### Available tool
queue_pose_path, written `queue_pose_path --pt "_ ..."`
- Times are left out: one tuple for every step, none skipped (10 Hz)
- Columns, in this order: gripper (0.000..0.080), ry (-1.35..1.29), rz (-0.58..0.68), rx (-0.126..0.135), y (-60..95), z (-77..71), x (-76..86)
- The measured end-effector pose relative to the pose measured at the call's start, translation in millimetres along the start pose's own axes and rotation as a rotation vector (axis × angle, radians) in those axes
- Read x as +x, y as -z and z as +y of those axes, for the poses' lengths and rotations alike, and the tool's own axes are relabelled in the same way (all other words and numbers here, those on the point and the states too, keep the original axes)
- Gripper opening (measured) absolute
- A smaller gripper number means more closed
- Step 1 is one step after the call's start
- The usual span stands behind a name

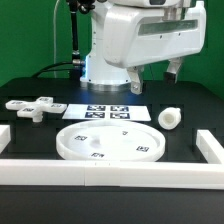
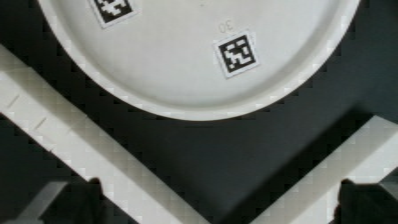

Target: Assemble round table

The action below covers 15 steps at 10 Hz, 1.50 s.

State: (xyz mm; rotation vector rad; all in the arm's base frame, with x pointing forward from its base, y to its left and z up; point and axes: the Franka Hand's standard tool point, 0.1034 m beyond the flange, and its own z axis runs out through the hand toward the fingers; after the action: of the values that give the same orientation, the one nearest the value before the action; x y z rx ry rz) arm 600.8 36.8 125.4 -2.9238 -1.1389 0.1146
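Overhead, gripper wide open, empty; smooth white rimmed round disc on black table

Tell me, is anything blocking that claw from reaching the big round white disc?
Nothing visible does. The open gripper hangs above the table with only free air between it and the round disc. The border rail lies beside the disc, apart from it, not over it.

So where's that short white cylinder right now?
The short white plastic post sits at the exterior view's right, near the large white rimmed disc.
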Motion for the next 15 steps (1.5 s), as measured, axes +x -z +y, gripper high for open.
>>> queue_pose_path --pt "0.0649 0.000 0.000 0.000 0.0 0.0 0.0" --pt "0.0649 0.000 0.000 0.000 0.0 0.0 0.0" --pt "0.0649 -0.001 0.000 0.000 0.0 -0.1 0.1" --pt "0.0649 0.000 0.001 0.000 0.0 0.0 0.1" --pt "0.0649 0.000 0.001 0.000 -0.2 0.0 0.0" --pt "0.0649 0.010 0.002 0.001 -1.6 1.0 -2.2" --pt "0.0649 0.058 0.011 -0.004 -9.3 6.1 -15.6" --pt "0.0649 0.077 0.020 -0.010 -18.0 7.9 -29.0" --pt "0.0649 0.103 0.031 -0.016 -28.8 8.0 -39.6" --pt "0.0649 0.132 0.048 -0.029 -43.4 7.6 -52.9" --pt "0.0649 0.153 0.054 -0.030 -52.9 8.3 -63.6" --pt "0.0649 0.153 0.051 -0.019 -59.0 11.4 -70.4" --pt "0.0649 0.152 0.052 -0.019 -57.9 10.4 -68.4" --pt "0.0649 0.154 0.052 -0.019 -58.4 9.9 -68.4" --pt "0.0649 0.152 0.050 -0.017 -60.0 10.1 -70.0"
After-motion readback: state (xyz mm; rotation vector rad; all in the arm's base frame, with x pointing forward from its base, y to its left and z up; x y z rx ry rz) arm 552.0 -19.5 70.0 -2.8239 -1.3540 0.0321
